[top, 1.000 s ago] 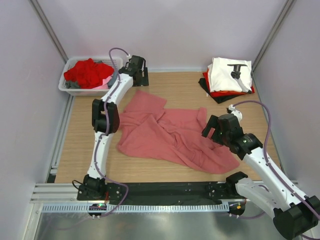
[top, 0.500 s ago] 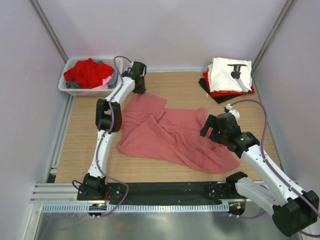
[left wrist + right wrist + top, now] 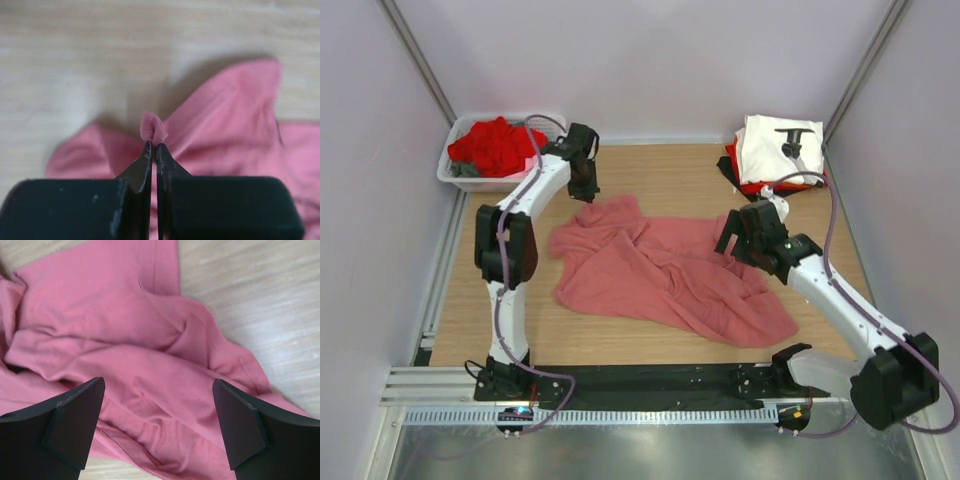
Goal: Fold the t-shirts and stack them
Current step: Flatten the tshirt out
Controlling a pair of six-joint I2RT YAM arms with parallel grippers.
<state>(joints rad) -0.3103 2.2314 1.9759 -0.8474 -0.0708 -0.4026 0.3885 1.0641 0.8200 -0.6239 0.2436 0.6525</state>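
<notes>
The large salmon-pink t-shirt (image 3: 660, 270) lies crumpled across the middle of the table. My left gripper (image 3: 586, 190) is at its far left corner, shut on a small fold of the shirt's hem (image 3: 152, 129), which pokes out above the closed fingertips (image 3: 155, 145). The right gripper (image 3: 730, 245) hovers open over the shirt's right part (image 3: 125, 340), its fingers wide apart and holding nothing (image 3: 159, 385). Folded t-shirts (image 3: 775, 150) are stacked at the back right: a white one with black print on top, red and black beneath.
A white plastic basket (image 3: 455, 172) at the back left holds red (image 3: 495, 145) and grey cloth. Bare wooden table (image 3: 670, 170) shows behind the pink shirt and along its left side. Walls close in on both sides.
The left gripper came down from beside the basket onto the shirt's far left corner and shut on it. The corner shifted a little. The right gripper edged towards the back, still open.
</notes>
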